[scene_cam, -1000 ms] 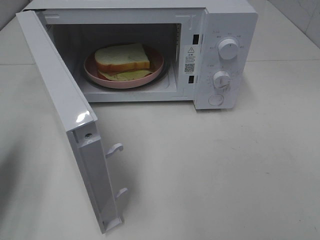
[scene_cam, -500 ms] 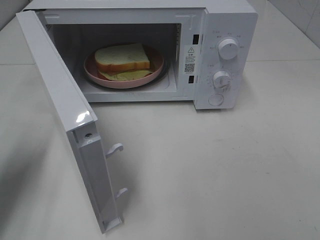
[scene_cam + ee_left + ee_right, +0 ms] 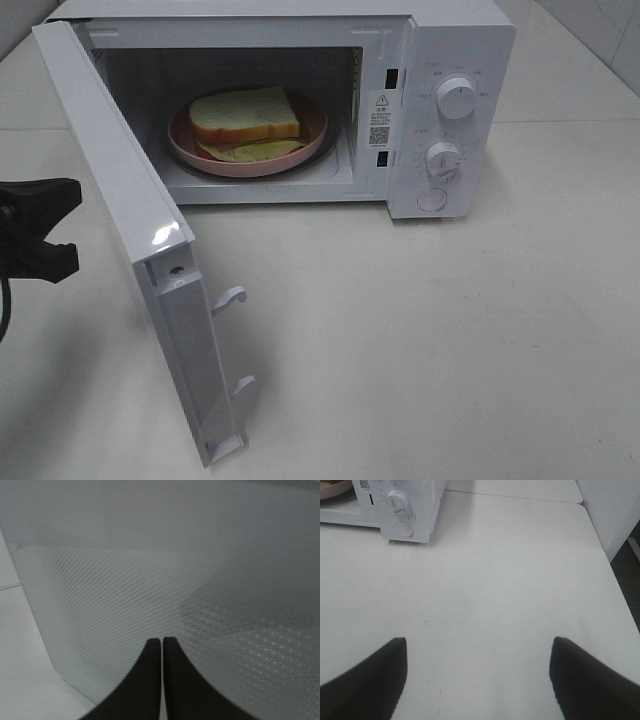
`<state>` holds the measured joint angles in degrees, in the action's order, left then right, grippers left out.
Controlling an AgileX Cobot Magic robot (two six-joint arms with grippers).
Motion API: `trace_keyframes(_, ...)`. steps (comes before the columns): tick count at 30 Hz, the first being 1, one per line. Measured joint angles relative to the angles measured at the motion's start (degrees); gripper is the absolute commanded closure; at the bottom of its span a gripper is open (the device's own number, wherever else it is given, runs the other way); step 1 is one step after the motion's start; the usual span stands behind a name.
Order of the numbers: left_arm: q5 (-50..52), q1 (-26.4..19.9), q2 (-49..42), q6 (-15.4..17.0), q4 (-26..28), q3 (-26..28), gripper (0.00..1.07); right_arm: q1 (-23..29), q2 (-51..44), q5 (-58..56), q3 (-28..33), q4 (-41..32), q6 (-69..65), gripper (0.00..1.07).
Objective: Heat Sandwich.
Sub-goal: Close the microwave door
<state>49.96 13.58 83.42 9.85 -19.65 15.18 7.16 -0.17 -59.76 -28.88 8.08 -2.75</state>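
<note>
The sandwich (image 3: 245,118), white bread with a tan crust and pale filling, lies on a pink plate (image 3: 312,138) inside the open white microwave (image 3: 440,40). The microwave door (image 3: 120,200) swings out toward the front left. My left gripper (image 3: 45,228) has come in at the left edge, just outside the door. The left wrist view shows it shut, with nothing held, close to the door's dotted window (image 3: 150,590). My right gripper (image 3: 479,652) is out of the exterior view; it hangs open over bare table, to the right of the microwave.
The control panel has two round knobs (image 3: 457,97) (image 3: 443,158) and a round button (image 3: 432,198). Two latch hooks (image 3: 230,297) stick out from the door's free edge. The table's right edge (image 3: 612,560) drops off beside a white wall.
My left gripper has entered the exterior view at the left edge, beside the open door. The sandwich, plate and door have not moved.
</note>
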Motion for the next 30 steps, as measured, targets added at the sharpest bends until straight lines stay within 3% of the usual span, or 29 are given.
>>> trace_keyframes(11, 2.6, 8.8, 4.7, -3.0, 12.0, 1.1, 1.06, 0.0, 0.0, 0.0, 0.0, 0.0, 0.0, 0.31)
trace_keyframes(16, 2.8, 10.8, 5.7, -3.7, 14.3, 2.7, 1.06, 0.0, 0.0, 0.0, 0.0, 0.0, 0.0, 0.31)
trace_keyframes(30, -2.5, 19.1, 11.5, -5.9, 18.7, 14.4, 1.06, 0.0, 0.0, 0.0, 0.0, 0.0, 0.0, 0.31)
